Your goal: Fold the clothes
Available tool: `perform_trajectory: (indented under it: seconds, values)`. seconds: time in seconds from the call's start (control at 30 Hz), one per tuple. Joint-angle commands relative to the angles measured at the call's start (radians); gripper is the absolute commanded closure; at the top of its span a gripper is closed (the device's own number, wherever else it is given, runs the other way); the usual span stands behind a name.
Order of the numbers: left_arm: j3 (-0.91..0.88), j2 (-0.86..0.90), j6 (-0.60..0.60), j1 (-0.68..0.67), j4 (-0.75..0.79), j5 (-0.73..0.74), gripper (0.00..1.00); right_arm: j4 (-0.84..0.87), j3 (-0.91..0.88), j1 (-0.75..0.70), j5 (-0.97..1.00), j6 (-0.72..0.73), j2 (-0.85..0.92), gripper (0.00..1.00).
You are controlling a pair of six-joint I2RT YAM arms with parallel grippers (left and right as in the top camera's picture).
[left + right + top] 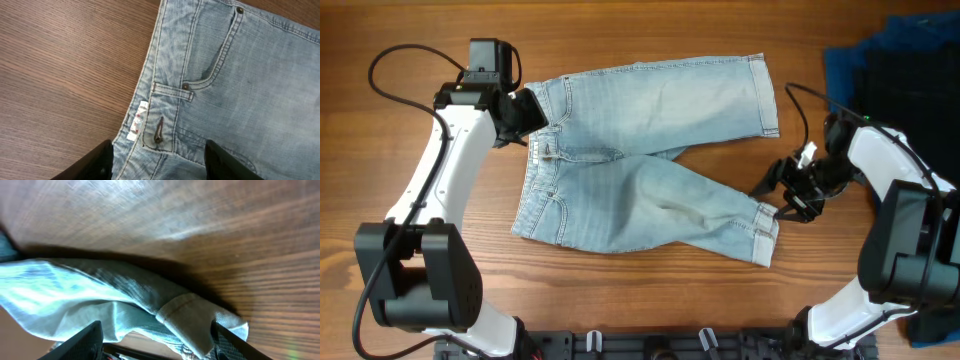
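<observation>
Our left hand (533, 112) spreads open over the shorts (640, 150) at their ten o'clock waistband (538, 150). Our right hand (778, 200), open, straddles the cuff (765, 228) at four o'clock.

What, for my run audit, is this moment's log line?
left gripper: open, at waistband | right gripper: open, at leg cuff | denim shorts: laid out, unfolded

Bright and even from above in the overhead view, thin soft shadows hugging the pair of light blue faded denim shorts (660, 110) on the brown wood-grain table (620, 310). Crisp in the left wrist view, stitching and grain sharp. Soft and smeared in the right wrist view, whitish glare on the wood toward 11 o'clock, dark shadow along the cloth's edge.
</observation>
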Motion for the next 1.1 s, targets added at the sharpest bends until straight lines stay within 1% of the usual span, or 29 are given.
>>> perform_trajectory:
  seconds: [0.0, 0.1, 0.2, 0.33, 0.47, 0.6, 0.87, 1.07]
  values:
    - [-0.004, 0.008, 0.005, 0.005, 0.0, 0.006, 0.41, -0.011, 0.027, -0.002, 0.046, -0.023, 0.009, 0.34]
    - [-0.004, 0.008, 0.005, 0.005, 0.0, 0.006, 0.41, -0.011, 0.026, -0.002, 0.105, -0.023, 0.009, 0.33]
    - [-0.004, 0.008, 0.005, 0.005, 0.0, 0.006, 0.41, -0.008, 0.026, -0.002, 0.105, -0.025, 0.009, 0.3]
    - [-0.004, 0.008, 0.004, 0.005, 0.0, 0.006, 0.41, -0.08, 0.059, -0.002, 0.105, -0.055, 0.009, 0.22]
    - [-0.004, 0.008, 0.001, 0.005, 0.001, 0.012, 0.41, -0.161, 0.105, -0.002, 0.105, -0.091, 0.008, 0.19]
    - [-0.004, 0.008, 0.002, 0.005, 0.0, 0.012, 0.4, -0.159, 0.097, -0.002, 0.14, -0.075, 0.008, 0.2]
    - [-0.004, 0.008, 0.001, 0.005, 0.0, 0.012, 0.39, -0.105, 0.016, 0.002, 0.119, -0.067, 0.008, 0.31]
    - [-0.004, 0.008, 0.001, 0.005, 0.0, 0.012, 0.38, -0.047, 0.004, 0.002, 0.098, -0.064, 0.008, 0.29]
